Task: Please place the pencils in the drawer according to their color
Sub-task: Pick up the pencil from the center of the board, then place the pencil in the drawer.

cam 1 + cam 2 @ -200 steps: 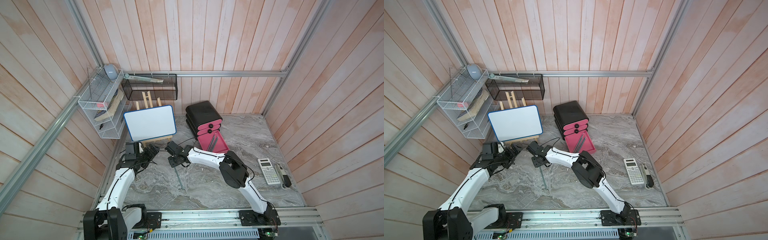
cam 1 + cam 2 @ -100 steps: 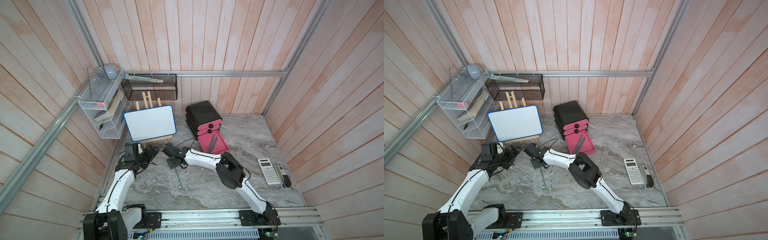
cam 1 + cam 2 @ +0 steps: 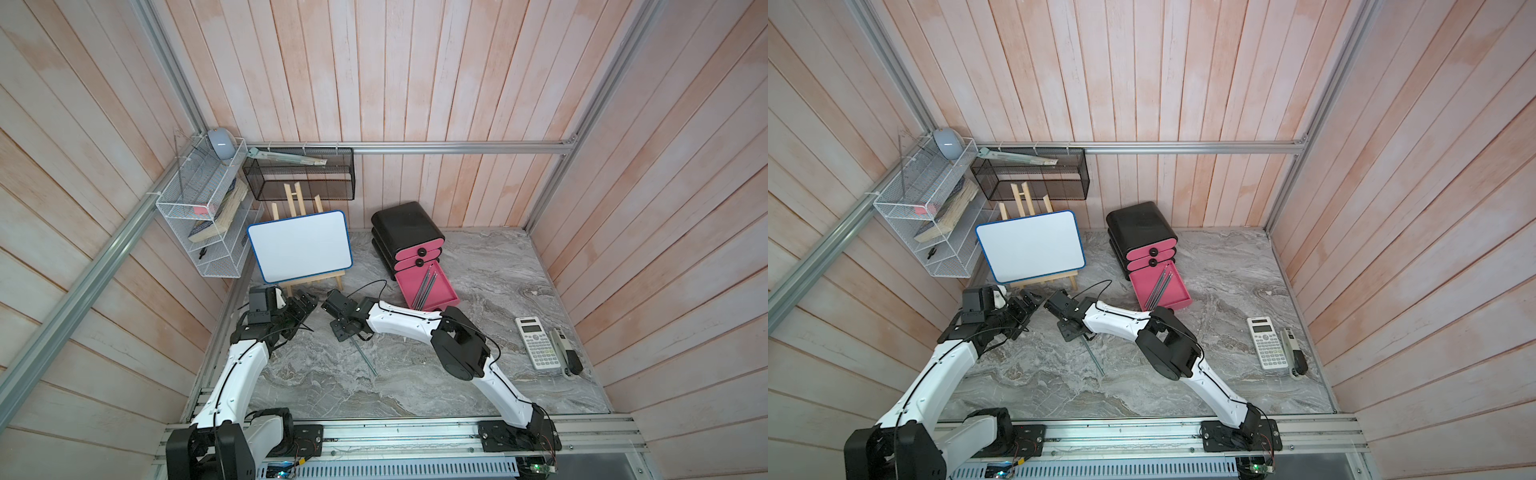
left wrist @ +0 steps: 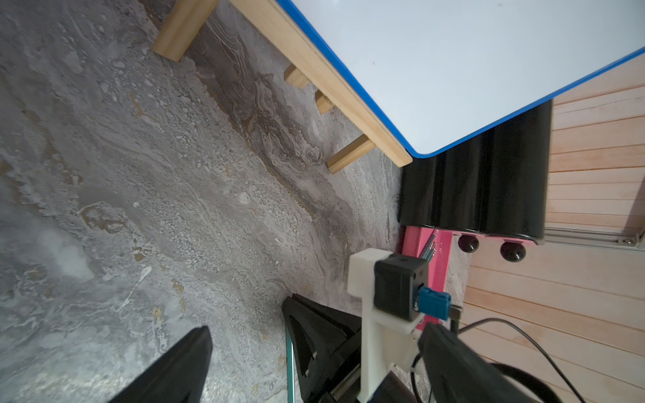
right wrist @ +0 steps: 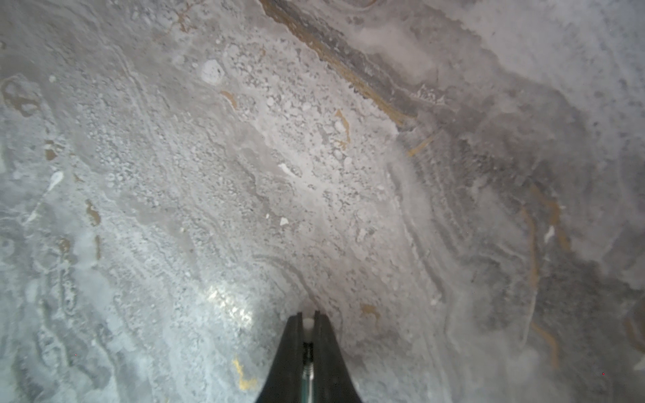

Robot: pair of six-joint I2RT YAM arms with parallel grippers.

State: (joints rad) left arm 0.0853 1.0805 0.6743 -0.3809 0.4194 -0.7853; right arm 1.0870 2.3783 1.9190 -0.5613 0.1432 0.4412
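Right gripper (image 5: 307, 319): its two black fingers are pressed nearly together, clamped on a teal-green pencil (image 5: 307, 375) whose silver ferrule shows between them in the right wrist view.
Held pencil: in both top views it sticks out of the right gripper (image 3: 348, 334) as a thin slanted line (image 3: 365, 358) over the marble table (image 3: 415, 386), pointing toward the table's front edge. Whether its free end touches the surface cannot be told.
Left gripper (image 3: 302, 306): its fingers are spread wide with nothing between them. It sits just beside the right gripper, facing it, and the wrist view shows one finger (image 4: 178, 366) well apart from its partner.
Drawer cabinet (image 3: 405, 226): it is black and stands at the back of the table, with its two upper pink drawers pushed in.
Bottom tray (image 3: 446, 293): it is pulled out in front of the cabinet.
Pencils in tray (image 3: 428, 282): several dark ones lie lengthwise together.
Whiteboard (image 3: 300, 245): it stands on a wooden easel just behind both grippers.
Calculator (image 3: 538, 343): it lies near the right wall, well apart from the grippers.
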